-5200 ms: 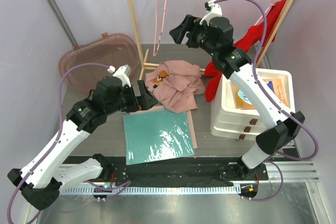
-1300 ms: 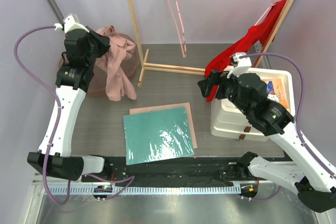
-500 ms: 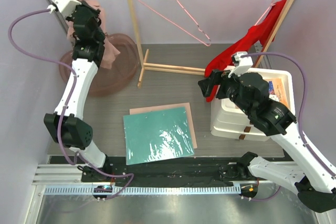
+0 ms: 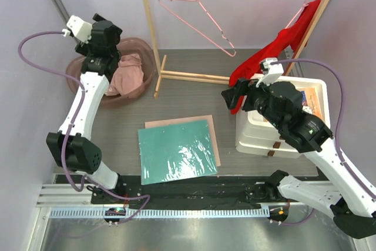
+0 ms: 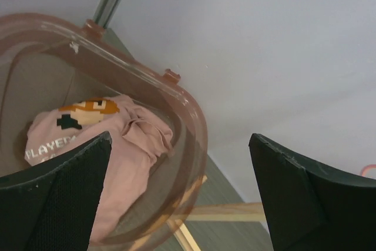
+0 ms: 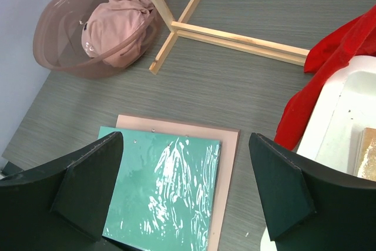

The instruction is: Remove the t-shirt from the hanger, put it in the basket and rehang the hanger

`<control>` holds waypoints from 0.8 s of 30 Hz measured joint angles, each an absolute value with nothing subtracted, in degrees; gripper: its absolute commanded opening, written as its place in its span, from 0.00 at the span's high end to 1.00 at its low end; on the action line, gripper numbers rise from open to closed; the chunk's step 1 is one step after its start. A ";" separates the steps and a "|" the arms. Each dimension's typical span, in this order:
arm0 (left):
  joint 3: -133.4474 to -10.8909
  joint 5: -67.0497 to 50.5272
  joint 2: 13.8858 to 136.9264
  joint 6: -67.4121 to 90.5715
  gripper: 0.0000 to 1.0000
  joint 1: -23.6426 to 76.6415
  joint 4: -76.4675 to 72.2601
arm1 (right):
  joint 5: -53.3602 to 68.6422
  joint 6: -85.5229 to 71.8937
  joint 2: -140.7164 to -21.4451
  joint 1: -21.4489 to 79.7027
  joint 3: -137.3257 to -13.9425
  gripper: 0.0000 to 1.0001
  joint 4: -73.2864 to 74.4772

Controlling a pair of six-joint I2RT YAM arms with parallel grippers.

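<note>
The pink t-shirt (image 4: 128, 73) lies crumpled in the translucent pink tub (image 4: 147, 51) at the back left; it also shows in the left wrist view (image 5: 88, 145) and the right wrist view (image 6: 114, 27). The bare pink wire hanger (image 4: 200, 19) hangs on the wooden rack's rail. My left gripper (image 4: 108, 27) is open and empty above the tub (image 5: 188, 116). My right gripper (image 4: 230, 97) is open and empty, high up by the red garment and the white drawers.
A wooden rack (image 4: 150, 27) stands at the back, its foot bar (image 6: 235, 39) on the table. A red garment (image 4: 282, 45) hangs at the right over white drawers (image 4: 264, 127). A green mat (image 4: 176, 151) lies on a pink board at centre.
My left gripper has let go of the pink t-shirt, which now lies in the tub. The hanger has swung a little. The right arm has moved.
</note>
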State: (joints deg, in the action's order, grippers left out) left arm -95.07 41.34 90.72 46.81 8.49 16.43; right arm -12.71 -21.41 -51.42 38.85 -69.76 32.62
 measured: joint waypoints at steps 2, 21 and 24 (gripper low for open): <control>-96.55 40.88 90.08 49.23 0.02 8.49 20.49 | -12.67 -21.43 -51.35 38.85 -69.76 0.07 32.62; -60.69 -23.66 66.43 46.26 0.12 12.45 18.79 | -25.52 -17.34 -63.29 38.85 -84.25 0.07 36.21; -56.66 -30.39 65.30 45.39 0.12 13.21 19.99 | -32.42 -15.20 -69.32 38.85 -91.09 0.07 36.97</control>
State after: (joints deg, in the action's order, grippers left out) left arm -56.66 -30.39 65.30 45.39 13.21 19.99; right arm -32.42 -15.20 -69.32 38.85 -91.09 36.97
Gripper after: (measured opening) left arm 0.877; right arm 0.928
